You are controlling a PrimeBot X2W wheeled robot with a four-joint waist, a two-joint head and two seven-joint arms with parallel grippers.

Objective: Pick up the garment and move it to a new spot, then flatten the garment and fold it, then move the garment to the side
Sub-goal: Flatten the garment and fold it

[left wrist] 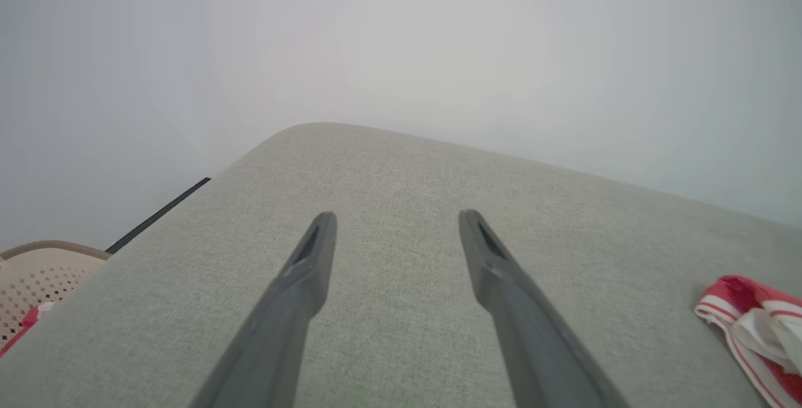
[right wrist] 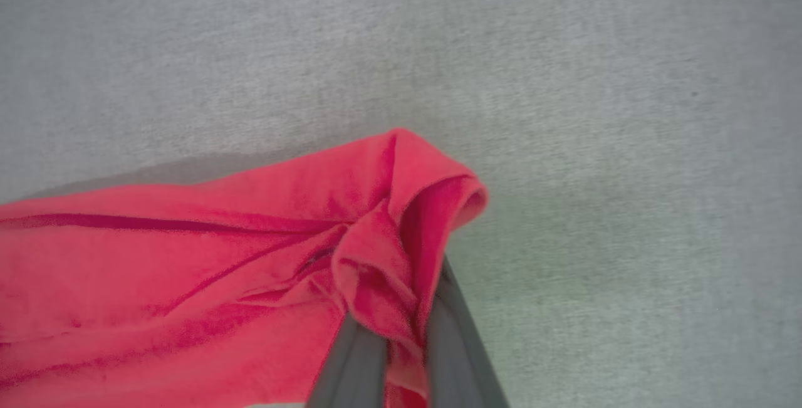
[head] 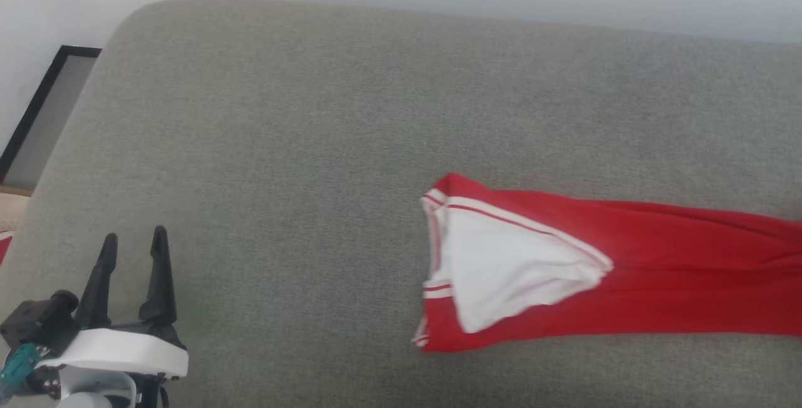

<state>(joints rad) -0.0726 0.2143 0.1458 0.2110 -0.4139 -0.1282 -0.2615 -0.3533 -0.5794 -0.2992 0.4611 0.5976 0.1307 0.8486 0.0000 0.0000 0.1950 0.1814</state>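
My right gripper point(right wrist: 401, 339) pinches a bunched corner of the garment point(right wrist: 188, 257), which trails limp to its left: light, soft, likely to sag. My left gripper point(left wrist: 396, 220) stands wide, empty.

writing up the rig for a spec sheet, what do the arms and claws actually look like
Left claw: two long, tapered black fingers on a white housing, a black block and teal connector beside it. Right claw: two similar dark grey fingers.

Left end effector point(head: 135, 234), fingers point(left wrist: 313, 270) spread wide, right end effector point(right wrist: 401, 333) pinched onto the garment point(right wrist: 188, 257)
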